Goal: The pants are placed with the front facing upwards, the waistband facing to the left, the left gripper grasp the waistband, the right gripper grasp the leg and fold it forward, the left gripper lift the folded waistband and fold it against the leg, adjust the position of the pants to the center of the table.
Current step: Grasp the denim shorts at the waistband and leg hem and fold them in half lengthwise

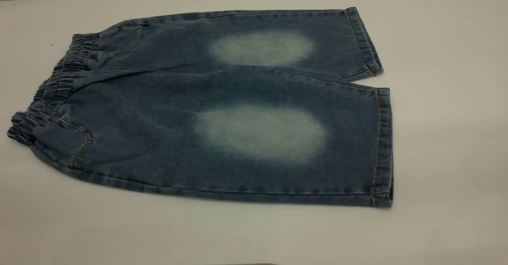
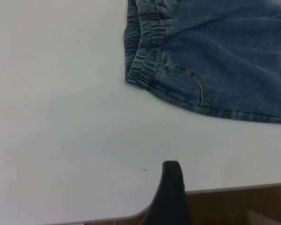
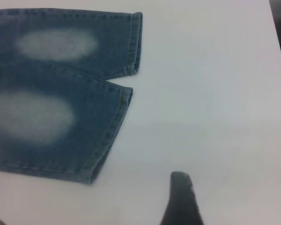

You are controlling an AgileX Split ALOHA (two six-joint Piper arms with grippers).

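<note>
Starting from rest, I see the pants (image 1: 222, 110) lying flat and face up on the table (image 1: 444, 138), the waistband (image 1: 51, 94) at my left and both hems at my right. Neither fold has begun. My left gripper (image 2: 171, 197) hangs over bare table near its edge, well apart from the waistband corner; my right gripper (image 3: 182, 201) sits likewise off the leg (image 3: 51, 126). Only one finger of each shows, so I cannot tell whether the left is open, but the right is partly open. I judge the first grasp works best at the near waistband corner and the near hem corner together, pinching both layers so the fold stays even.
</note>
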